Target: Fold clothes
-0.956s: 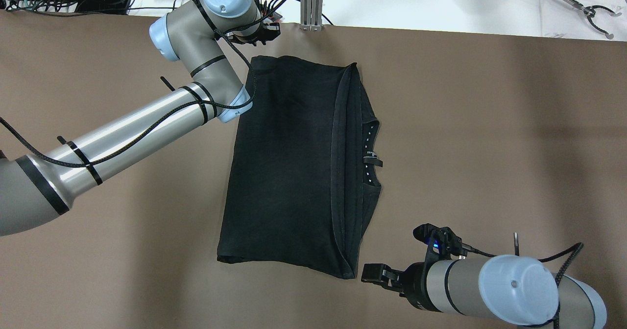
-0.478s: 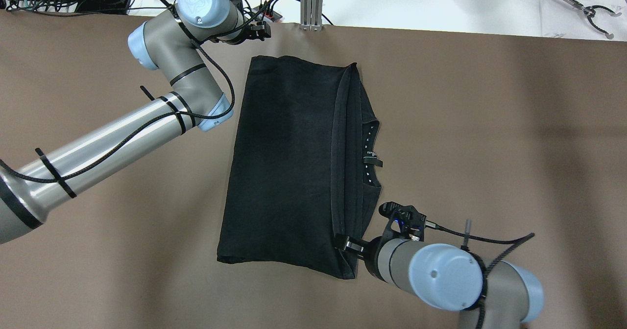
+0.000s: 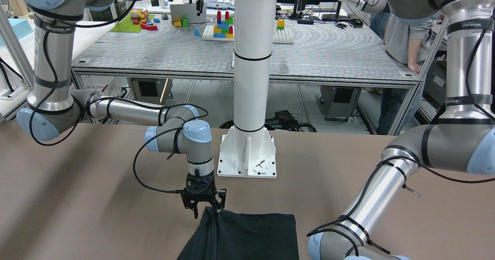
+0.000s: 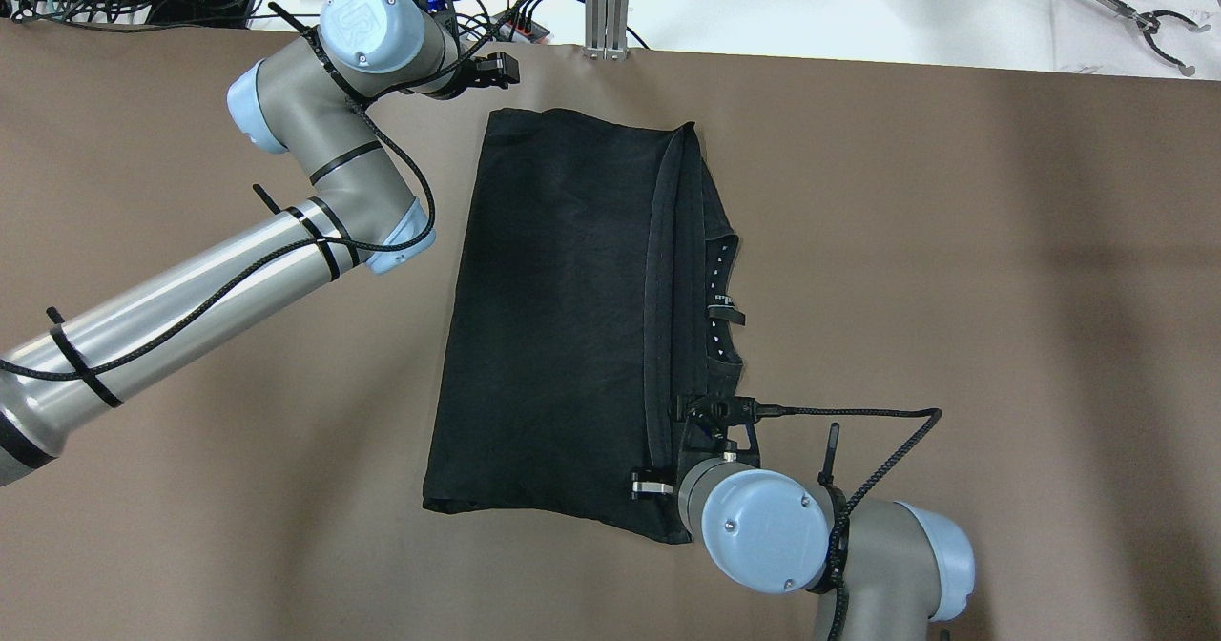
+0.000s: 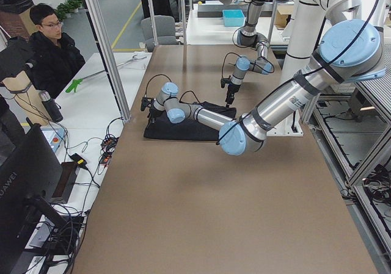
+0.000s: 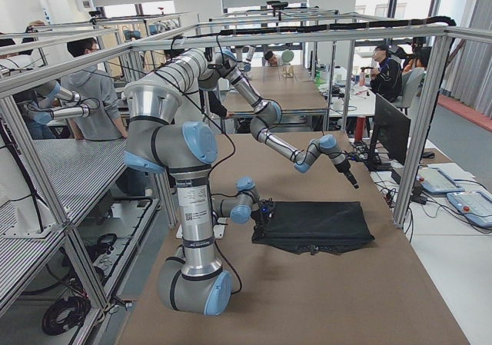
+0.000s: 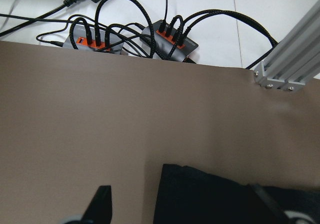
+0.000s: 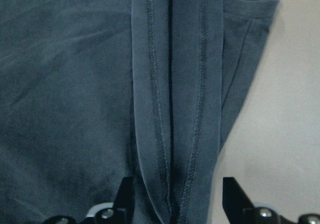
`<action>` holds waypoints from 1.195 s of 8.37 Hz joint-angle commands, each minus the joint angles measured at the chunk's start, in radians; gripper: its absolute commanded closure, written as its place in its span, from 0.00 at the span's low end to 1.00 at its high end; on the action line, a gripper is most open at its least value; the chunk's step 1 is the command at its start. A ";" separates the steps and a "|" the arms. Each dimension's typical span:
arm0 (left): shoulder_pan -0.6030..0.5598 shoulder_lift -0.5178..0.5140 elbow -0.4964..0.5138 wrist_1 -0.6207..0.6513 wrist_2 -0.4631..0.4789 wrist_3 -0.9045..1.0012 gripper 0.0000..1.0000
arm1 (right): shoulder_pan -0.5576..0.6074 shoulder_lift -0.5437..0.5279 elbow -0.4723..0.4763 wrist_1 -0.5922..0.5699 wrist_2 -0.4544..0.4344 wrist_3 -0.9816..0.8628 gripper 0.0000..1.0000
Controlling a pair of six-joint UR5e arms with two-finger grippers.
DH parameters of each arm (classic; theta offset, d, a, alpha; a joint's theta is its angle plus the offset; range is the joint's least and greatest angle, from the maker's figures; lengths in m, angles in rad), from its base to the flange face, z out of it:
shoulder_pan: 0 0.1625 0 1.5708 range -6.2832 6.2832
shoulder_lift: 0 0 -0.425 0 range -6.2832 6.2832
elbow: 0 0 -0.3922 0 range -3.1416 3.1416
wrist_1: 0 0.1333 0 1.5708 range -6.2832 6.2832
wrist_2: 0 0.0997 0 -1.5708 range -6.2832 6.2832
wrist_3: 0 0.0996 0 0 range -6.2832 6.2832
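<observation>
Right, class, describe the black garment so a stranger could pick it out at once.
On the brown table, in front of the white pillar's base plate, lies a folded black cloth garment. It is the only soft, flat thing there, edged with stitched hems, unlike the hard grey robot arms beside it.

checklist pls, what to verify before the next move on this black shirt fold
1. Right hand open: ok, its fingers sit either side of the stacked hems.
2. Right hand gripping cloth: not ok, nothing is pinched yet.
3. Left hand open: ok.
4. Left hand lined up with the shirt: ok, the far corner sits inside the open hand in the wrist view.
5. Left hand low enough to pinch: not ok, it is still well above the table.
6. Shirt lying flat on the table: ok, only the layered hem edge stands proud.
</observation>
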 commanded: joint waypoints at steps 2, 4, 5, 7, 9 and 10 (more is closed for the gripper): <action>0.008 0.002 -0.004 -0.001 0.002 -0.010 0.05 | -0.011 0.096 -0.076 -0.094 -0.009 -0.137 0.43; 0.008 0.008 -0.004 -0.001 0.002 -0.005 0.06 | -0.011 0.109 -0.077 -0.119 -0.009 -0.165 0.57; 0.008 0.011 -0.004 -0.001 0.004 -0.005 0.06 | -0.011 0.107 -0.077 -0.119 -0.009 -0.198 0.67; 0.018 0.021 -0.006 -0.004 0.007 -0.022 0.05 | -0.011 0.103 -0.079 -0.119 -0.009 -0.217 0.72; 0.021 0.024 -0.004 -0.003 0.027 -0.024 0.06 | -0.011 0.104 -0.077 -0.120 -0.009 -0.218 0.69; 0.023 0.025 -0.004 -0.004 0.027 -0.024 0.06 | -0.011 0.103 -0.079 -0.120 -0.009 -0.217 0.88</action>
